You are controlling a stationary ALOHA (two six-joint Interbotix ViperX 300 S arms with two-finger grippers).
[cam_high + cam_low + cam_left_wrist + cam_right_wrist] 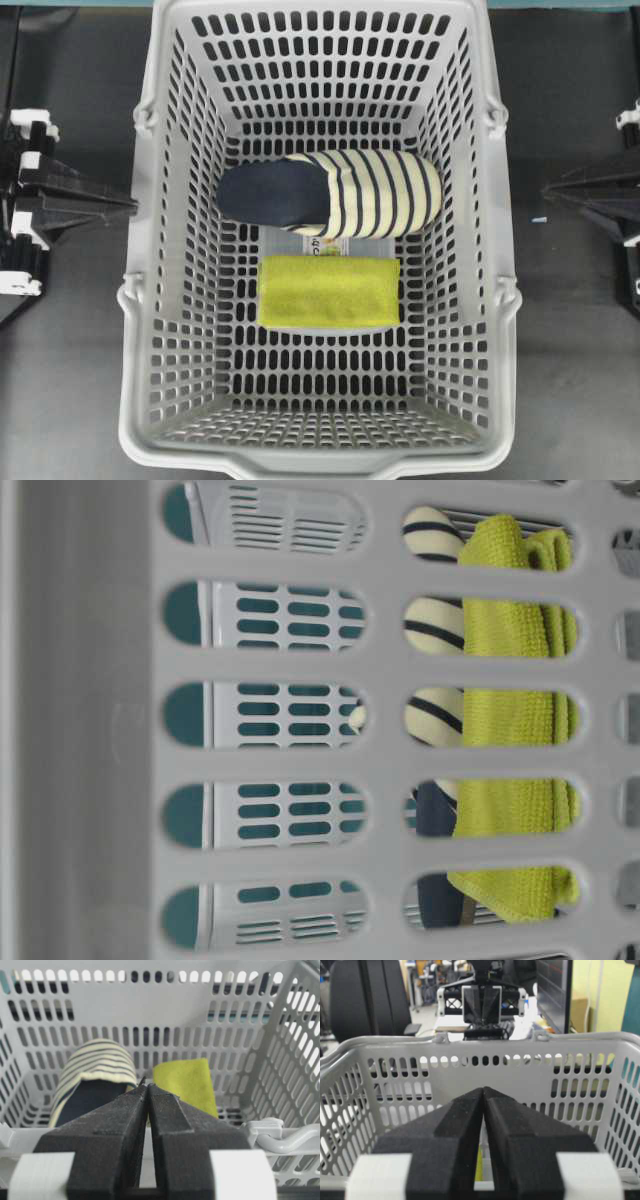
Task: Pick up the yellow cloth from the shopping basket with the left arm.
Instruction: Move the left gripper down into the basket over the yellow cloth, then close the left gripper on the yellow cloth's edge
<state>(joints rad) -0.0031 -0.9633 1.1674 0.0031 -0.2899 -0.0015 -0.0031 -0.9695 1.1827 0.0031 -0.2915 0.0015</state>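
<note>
You're looking past the left claw [145,1089]: both black fingers [107,1135] pressed together, tips meeting w/ no gap, nothing between them. White blocks sit at the bottom corners, one per finger. Claw is outside the shopping basket [150,1020], tips just over the near rim. Inside, on the slotted floor, the striped slipper [92,1077] lies left of centre, cream-and-navy bands on top, dark opening facing you. The yellow cloth [187,1082] lies flat right of it, just beside, partly hidden by the finger tips. Grey handle piece [285,1137] rests on the rim at right.
</note>
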